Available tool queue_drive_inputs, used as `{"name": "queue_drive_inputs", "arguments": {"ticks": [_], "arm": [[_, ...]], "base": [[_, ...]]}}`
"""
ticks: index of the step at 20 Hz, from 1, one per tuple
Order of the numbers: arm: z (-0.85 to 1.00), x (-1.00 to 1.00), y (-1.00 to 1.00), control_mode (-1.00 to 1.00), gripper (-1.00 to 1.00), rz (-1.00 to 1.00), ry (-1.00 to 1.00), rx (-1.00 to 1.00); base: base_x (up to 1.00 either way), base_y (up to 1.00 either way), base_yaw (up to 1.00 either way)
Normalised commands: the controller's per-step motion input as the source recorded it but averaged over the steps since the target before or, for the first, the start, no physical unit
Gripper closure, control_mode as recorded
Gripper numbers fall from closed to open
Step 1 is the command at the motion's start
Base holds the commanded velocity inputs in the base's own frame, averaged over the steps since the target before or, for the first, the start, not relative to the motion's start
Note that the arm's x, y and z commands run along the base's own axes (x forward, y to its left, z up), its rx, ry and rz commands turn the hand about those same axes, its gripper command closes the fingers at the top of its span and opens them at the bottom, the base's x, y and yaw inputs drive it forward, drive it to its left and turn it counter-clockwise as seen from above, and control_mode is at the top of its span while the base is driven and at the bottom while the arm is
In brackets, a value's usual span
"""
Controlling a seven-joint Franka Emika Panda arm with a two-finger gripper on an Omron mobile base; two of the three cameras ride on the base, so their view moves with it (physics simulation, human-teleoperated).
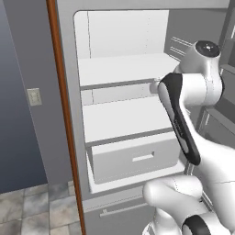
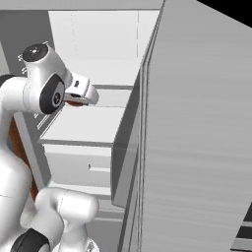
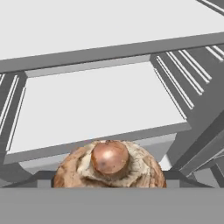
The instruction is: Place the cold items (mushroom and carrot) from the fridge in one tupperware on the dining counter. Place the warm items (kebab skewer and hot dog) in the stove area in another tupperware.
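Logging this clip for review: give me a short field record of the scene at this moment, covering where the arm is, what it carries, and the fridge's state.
setting: fridge, door open, white shelves and a white drawer with a slot handle
arm: reaching toward the fridge at shelf level
gripper: jaws set wide around the mushroom
mushroom: brown-tan, close against the hand camera, stem end facing it
held or resting: mushroom looks gripped
carrot: not identified

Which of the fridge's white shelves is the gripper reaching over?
None of them. The gripper sits out in front of the shelves, the brown domed mushroom close before it.
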Motion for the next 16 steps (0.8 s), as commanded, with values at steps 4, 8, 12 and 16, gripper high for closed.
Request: {"name": "queue_drive_inputs", "arguments": {"ticks": [4, 8, 12, 16], "arm": [[-0.08, -0.57, 0.16, -1.00, 1.00, 0.00, 0.12, -0.01], [0.00, 0.00, 0.00, 1.00, 1.00, 0.00, 0.00, 0.00], [0.00, 0.00, 0.00, 1.00, 1.00, 0.00, 0.00, 0.00], [0.00, 0.00, 0.00, 1.00, 1.00, 0.00, 0.00, 0.00]], "base": [[0.00, 0.00, 0.00], [-0.67, 0.29, -0.03], [-0.74, 0.64, -0.20], [-0.82, 0.83, -0.39]]}}
